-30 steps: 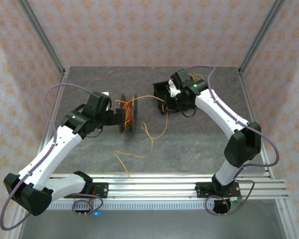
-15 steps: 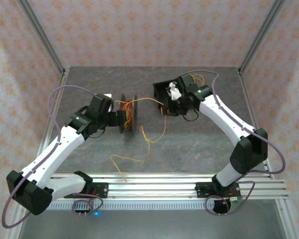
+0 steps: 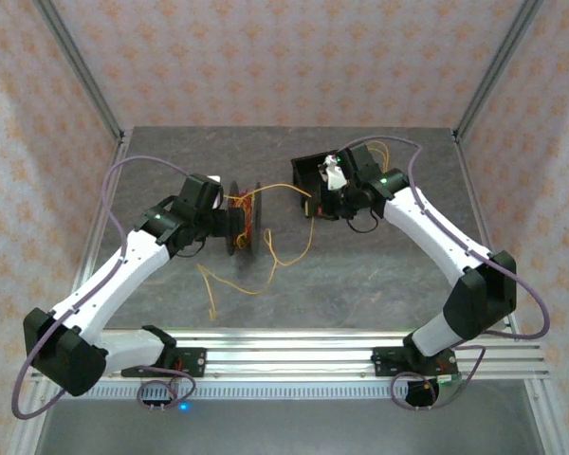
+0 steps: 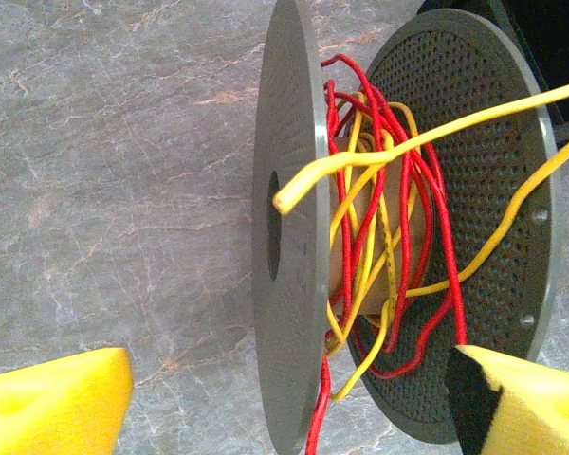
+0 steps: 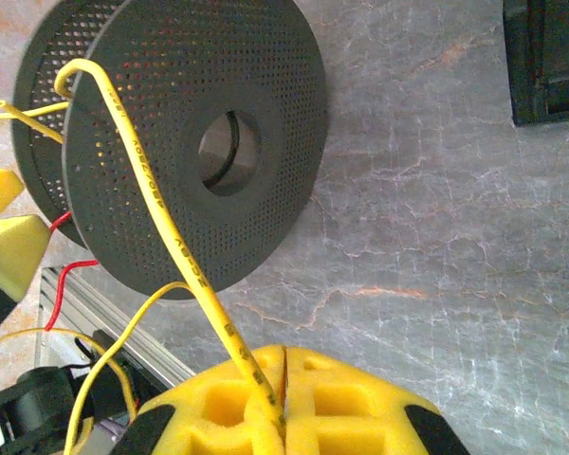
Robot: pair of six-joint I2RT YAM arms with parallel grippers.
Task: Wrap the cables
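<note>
a robotics lab test cell
white robot arms (image 3: 114, 282) bolted to a slotted aluminium rail (image 3: 294, 355), a grey stone-patterned tabletop (image 3: 360, 275), aluminium frame posts (image 3: 81, 71) and peach patterned backdrop walls (image 3: 284, 57) enclosing it.

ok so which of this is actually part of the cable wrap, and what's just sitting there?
In the job: cables, spool, right gripper shut on one of the cables, left gripper open astride the spool.
Lying about: black box, aluminium rail.
</note>
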